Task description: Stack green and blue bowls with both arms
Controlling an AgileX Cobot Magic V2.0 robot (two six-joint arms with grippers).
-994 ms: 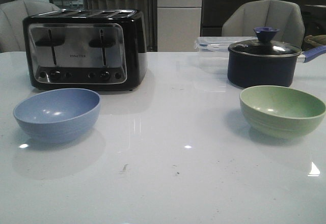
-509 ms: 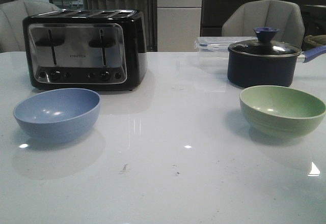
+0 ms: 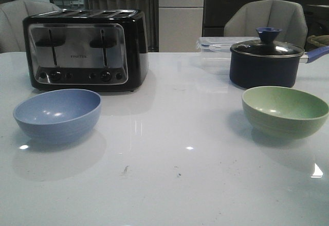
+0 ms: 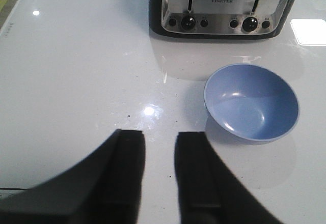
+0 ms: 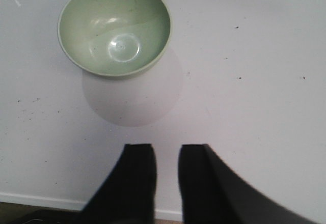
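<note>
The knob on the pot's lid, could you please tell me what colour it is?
The knob is dark blue, like the pot itself; it shows best in the front view.

Left gripper [image 4: 159, 180] is showing two matte black, angular fingers; right gripper [image 5: 167, 183] is looking identical.

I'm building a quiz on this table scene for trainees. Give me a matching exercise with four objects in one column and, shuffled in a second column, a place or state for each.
Column 1:
1. blue bowl
2. green bowl
3. toaster
4. pot

Column 2:
A. behind the green bowl, glass lid on
B. empty, on the robot's right
C. behind the blue bowl
D. empty, on the robot's left

Pairs: 1-D, 2-B, 3-C, 4-A
</note>
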